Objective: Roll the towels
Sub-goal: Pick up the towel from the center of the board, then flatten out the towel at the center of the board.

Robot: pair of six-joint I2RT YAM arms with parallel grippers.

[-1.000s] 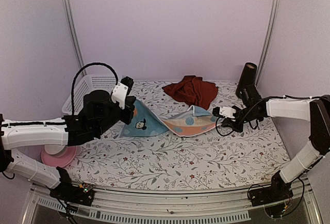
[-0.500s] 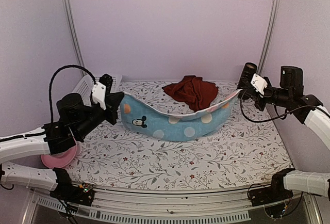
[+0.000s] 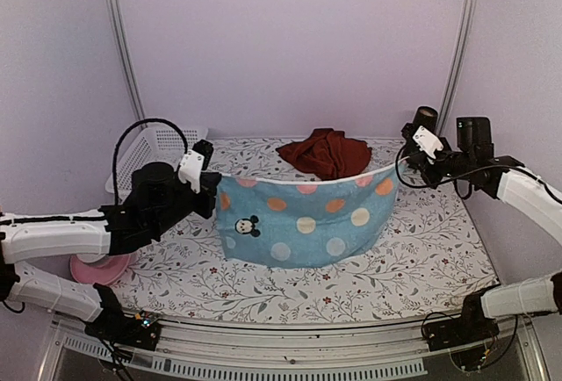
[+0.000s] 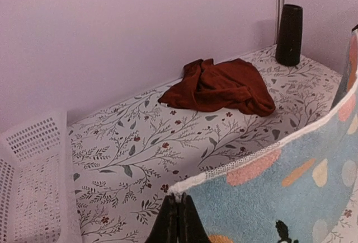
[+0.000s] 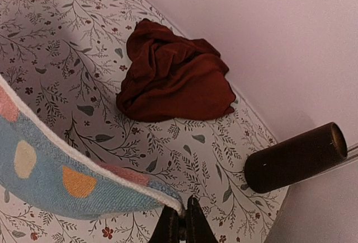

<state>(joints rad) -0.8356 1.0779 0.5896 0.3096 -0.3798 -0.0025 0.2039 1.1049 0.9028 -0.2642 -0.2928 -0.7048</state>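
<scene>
The left gripper (image 4: 178, 220) is clenched on the upper left corner of a light blue terry towel (image 3: 303, 223). The towel is dotted in orange, pink and white, with a small black cartoon mouse printed near its left edge. Behind that arm, a white perforated plastic basket (image 3: 145, 148) stands at the table's far left corner. A round pink dish (image 3: 98, 269) lies nearer, partly hidden by the arm. The dotted towel hangs stretched between the two arms, its white-hemmed top edge sagging in a shallow curve. Its lower edge hangs down at the floral-patterned tablecloth (image 3: 369, 280); whether it touches is unclear. Behind it and apart from it, a plain dark maroon cloth towel (image 3: 327, 154) lies crumpled in a heap near the back wall. Further right, a dark brown cylinder (image 3: 425, 123) stands in the far right corner. The right gripper (image 5: 180, 223) is pinched tight on the dotted towel's upper right corner.
</scene>
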